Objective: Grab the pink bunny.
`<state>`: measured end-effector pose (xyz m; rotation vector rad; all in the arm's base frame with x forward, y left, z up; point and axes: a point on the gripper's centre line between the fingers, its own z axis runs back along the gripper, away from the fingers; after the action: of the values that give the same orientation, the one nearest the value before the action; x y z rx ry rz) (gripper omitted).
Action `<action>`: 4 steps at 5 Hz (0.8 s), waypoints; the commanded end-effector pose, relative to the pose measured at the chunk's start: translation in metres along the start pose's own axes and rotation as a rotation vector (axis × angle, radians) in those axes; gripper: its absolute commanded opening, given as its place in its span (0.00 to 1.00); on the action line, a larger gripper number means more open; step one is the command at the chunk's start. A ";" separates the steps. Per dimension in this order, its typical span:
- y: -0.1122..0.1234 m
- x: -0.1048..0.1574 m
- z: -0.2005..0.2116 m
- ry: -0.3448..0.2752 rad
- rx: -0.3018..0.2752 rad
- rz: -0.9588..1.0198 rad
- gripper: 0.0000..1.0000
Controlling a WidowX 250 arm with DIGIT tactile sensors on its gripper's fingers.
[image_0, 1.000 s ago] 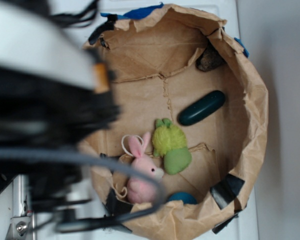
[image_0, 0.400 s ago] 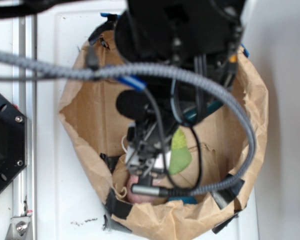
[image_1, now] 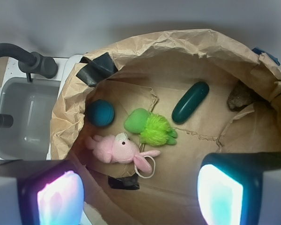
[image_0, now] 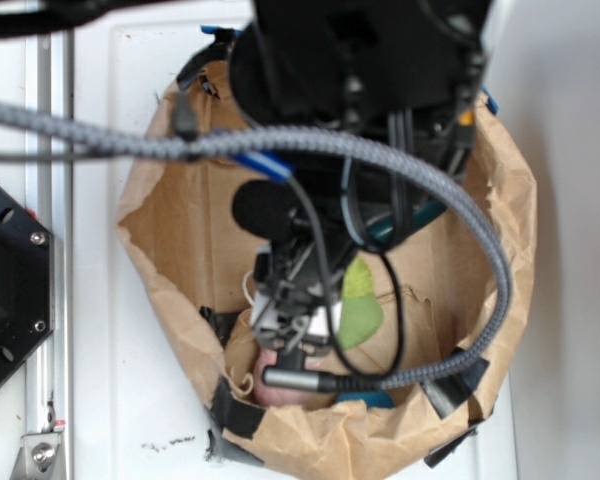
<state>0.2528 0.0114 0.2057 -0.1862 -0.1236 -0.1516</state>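
Observation:
The pink bunny (image_1: 117, 149) lies on its side on the floor of a brown paper bag (image_1: 178, 40), its ears pointing right in the wrist view, the white loop cord beside them. My gripper (image_1: 138, 197) hangs above the bag's near edge, open, with nothing between its two glowing fingertips. The bunny sits ahead of the jaws and slightly left of their midline. In the exterior view the arm and its cables cover most of the bag (image_0: 140, 230). There the gripper (image_0: 292, 335) is over the bunny (image_0: 278, 388), of which only a pink patch shows.
A fuzzy yellow-green plush toy (image_1: 152, 129) touches the bunny's far side. A blue ball (image_1: 101, 113), a dark green oblong object (image_1: 190, 102) and a brown lump (image_1: 241, 96) also lie in the bag. A grey sink (image_1: 23, 117) stands left of it.
A second ago the arm was left of the bag with the bunny in plain sight; it has since swung over the bag. Over the last 0.4 s it has barely moved.

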 end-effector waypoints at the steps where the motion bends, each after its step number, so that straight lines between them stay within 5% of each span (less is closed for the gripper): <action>1: 0.000 -0.006 -0.009 0.000 0.014 -0.139 1.00; 2: 0.023 -0.018 -0.043 0.056 0.050 -0.179 1.00; 4: 0.041 -0.024 -0.084 0.177 0.016 -0.133 1.00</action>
<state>0.2439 0.0364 0.1043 -0.1677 0.0784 -0.3113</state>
